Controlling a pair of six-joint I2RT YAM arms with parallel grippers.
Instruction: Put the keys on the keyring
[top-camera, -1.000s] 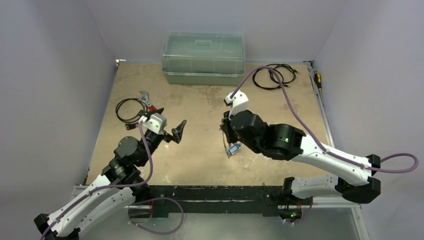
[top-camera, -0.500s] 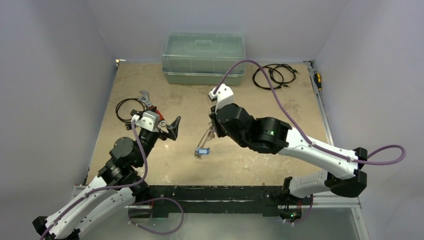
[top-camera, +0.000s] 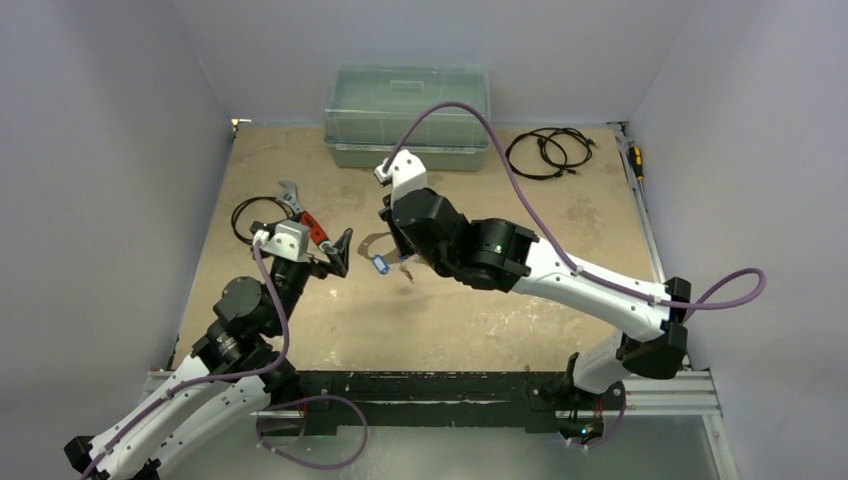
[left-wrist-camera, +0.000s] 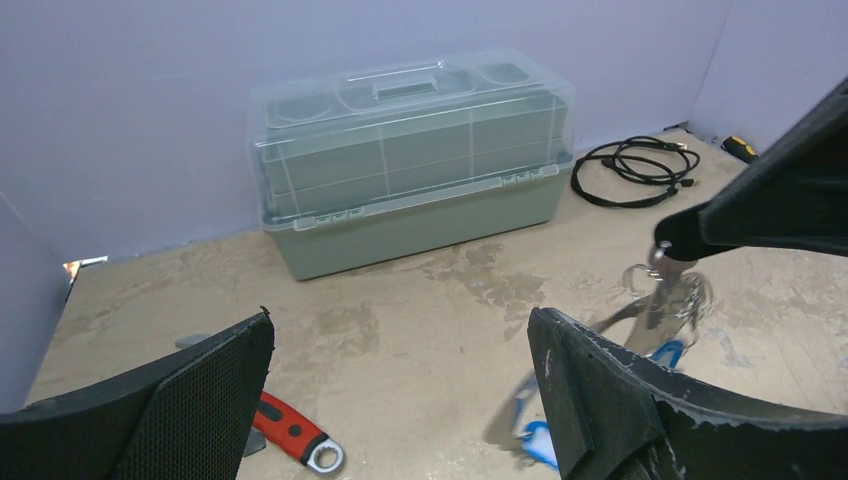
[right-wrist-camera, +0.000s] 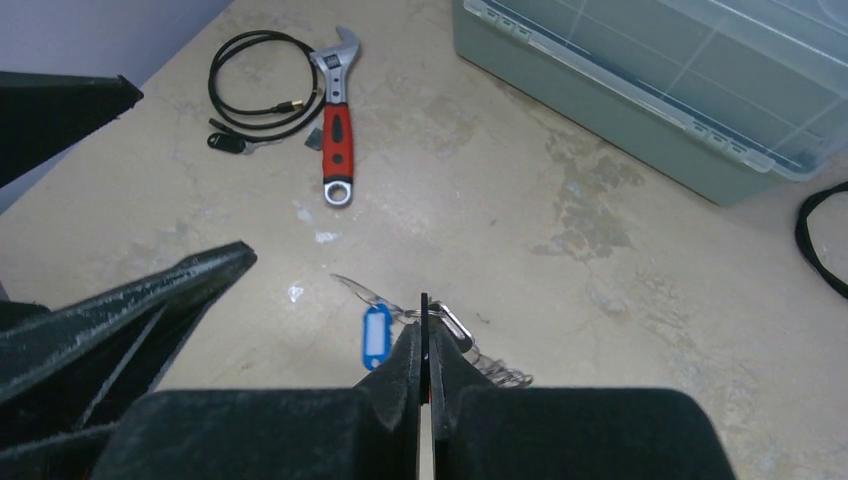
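The table (top-camera: 450, 310) is tan and scuffed. The right arm reaches across it toward the left side, and the left arm is raised near the left edge. At the back wall stands a green box (top-camera: 407, 120) with a clear lid, shut.

A black cable (top-camera: 548, 152) lies coiled at the back right. A second cable (top-camera: 252, 218) lies at the left, just beside a red-handled wrench (right-wrist-camera: 335, 110). A screwdriver (left-wrist-camera: 738, 147) rests at the far right edge.

The left gripper (top-camera: 343, 254) hovers with its jaws spread wide and nothing between them. It faces the back wall, and the right gripper (right-wrist-camera: 424, 330) is just beside it. The right jaws are pressed together and pinch the keyring (left-wrist-camera: 670, 298). The ring hangs from the fingertips between the two grippers, left of the table's middle (whether its lowest part touches the table cannot be told).

A key with a blue tag (right-wrist-camera: 376, 335) dangles on the ring below the right fingertips. A thin silver blade points away beside it, and a short bit of chain trails on the other side.

A small black-tagged key (right-wrist-camera: 228, 142) lies on the table, touching the left cable and well apart from the ring.
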